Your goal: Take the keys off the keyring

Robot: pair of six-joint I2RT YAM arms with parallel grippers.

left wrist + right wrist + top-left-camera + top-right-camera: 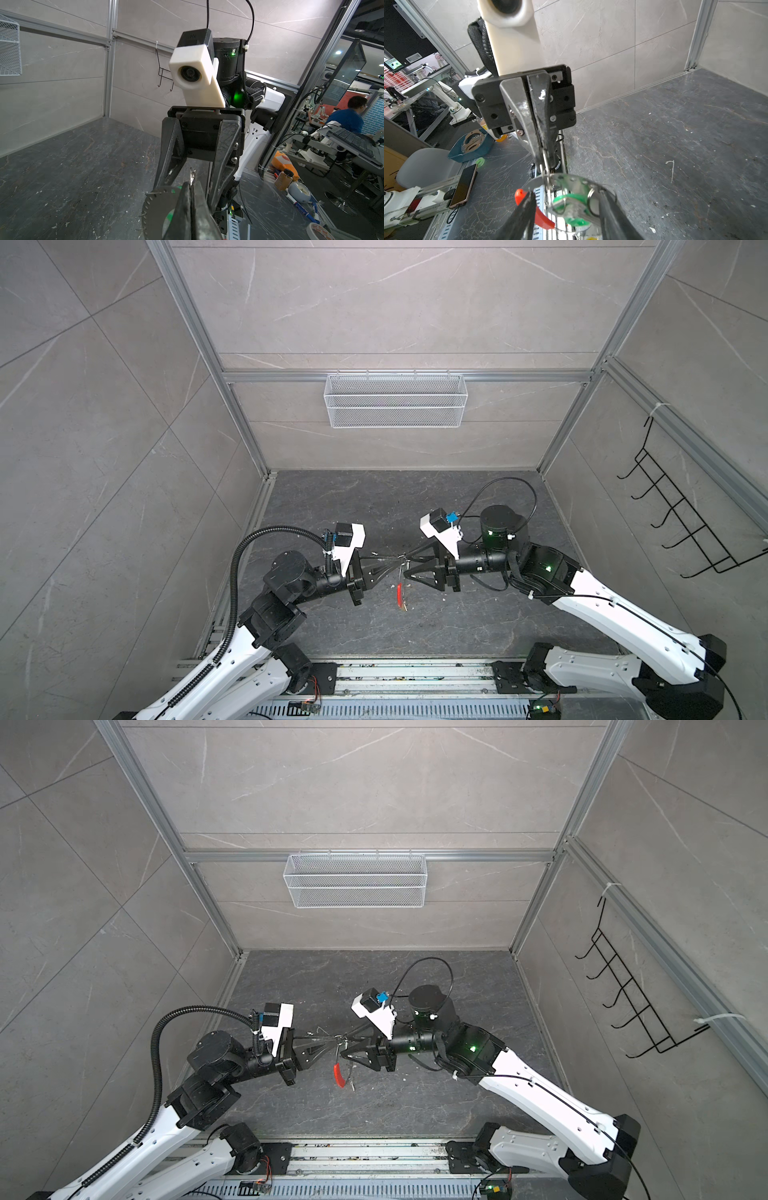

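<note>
Reaching in from 9 o'clock in a top view, the left gripper has its fingers pressed together on the thin wire at the top of the keyring. The keyring dangles toward 6 o'clock over the middle of the dark surface; whether its low end touches down is unclear. From 3 o'clock the right gripper stands about half open, its fingers straddling the green tag without pinching it. The tags look light, hard and slick, free to swing and slide on springy wire, so a flat pinch near a tag's eyelet seems best. Count: one keyring, one red sleeve, two tags, the yellow tag barely in view
</note>
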